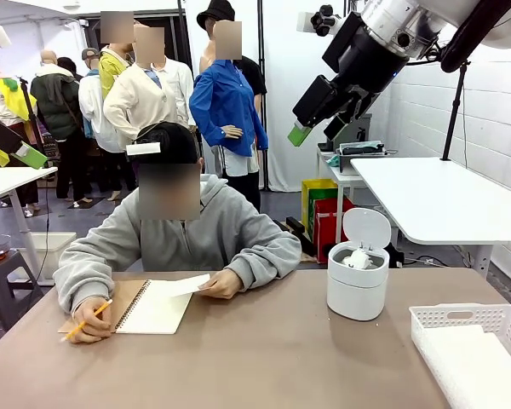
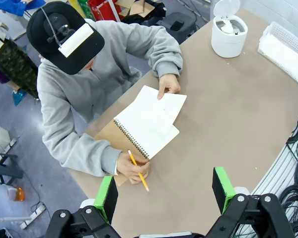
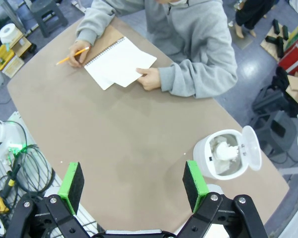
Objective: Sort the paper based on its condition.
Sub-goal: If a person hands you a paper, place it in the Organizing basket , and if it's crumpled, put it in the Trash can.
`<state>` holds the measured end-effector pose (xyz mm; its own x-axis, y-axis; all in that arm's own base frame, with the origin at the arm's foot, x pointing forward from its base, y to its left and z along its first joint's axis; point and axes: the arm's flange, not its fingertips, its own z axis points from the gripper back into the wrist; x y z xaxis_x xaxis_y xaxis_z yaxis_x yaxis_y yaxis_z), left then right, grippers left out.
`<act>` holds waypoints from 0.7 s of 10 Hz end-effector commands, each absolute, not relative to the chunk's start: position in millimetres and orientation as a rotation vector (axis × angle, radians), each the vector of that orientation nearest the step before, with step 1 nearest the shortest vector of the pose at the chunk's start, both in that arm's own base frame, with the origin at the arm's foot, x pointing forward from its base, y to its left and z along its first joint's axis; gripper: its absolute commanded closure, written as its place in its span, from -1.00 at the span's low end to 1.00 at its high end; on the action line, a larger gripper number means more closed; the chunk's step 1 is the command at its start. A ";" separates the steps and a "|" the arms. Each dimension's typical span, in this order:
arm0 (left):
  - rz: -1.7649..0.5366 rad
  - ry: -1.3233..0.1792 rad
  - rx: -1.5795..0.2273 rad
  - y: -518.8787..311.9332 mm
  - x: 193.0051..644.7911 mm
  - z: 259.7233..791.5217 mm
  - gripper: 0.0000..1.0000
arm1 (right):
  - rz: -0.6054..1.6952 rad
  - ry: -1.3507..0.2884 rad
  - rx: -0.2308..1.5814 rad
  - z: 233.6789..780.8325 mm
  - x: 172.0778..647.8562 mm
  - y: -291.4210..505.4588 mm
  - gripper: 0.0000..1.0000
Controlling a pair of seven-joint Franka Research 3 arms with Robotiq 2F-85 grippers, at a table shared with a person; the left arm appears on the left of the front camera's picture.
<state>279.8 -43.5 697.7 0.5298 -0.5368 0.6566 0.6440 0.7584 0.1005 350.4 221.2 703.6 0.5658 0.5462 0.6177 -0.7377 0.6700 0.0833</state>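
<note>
Two claws spread wide and empty, high above the table.
Your left gripper hung with its green pads far apart and nothing between them; your right gripper stood just as wide. At twelve o'clock from the left claw, the person's hand pinched a smooth sheet of paper over the open notebook, while the other hand held a pencil. At two o'clock from the right claw, you saw a crumpled wad lying inside the white bin, lid up. At the bin's four o'clock in the front view sat the white basket.
</note>
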 end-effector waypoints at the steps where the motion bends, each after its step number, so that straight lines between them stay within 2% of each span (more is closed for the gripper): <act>1: -0.705 -0.726 -0.163 -42.2 280.0 697.8 -1.00 | 0.772 -0.592 0.353 702.9 351.2 221.1 -1.00; 7: -0.705 -0.726 -0.163 -42.2 280.0 697.8 -1.00 | 0.772 -0.592 0.353 702.9 351.2 221.1 -1.00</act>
<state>279.8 -43.5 697.7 0.5298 -0.5368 0.6566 0.6440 0.7584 0.1005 350.4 221.2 703.6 0.5658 0.5462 0.6177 -0.7377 0.6700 0.0833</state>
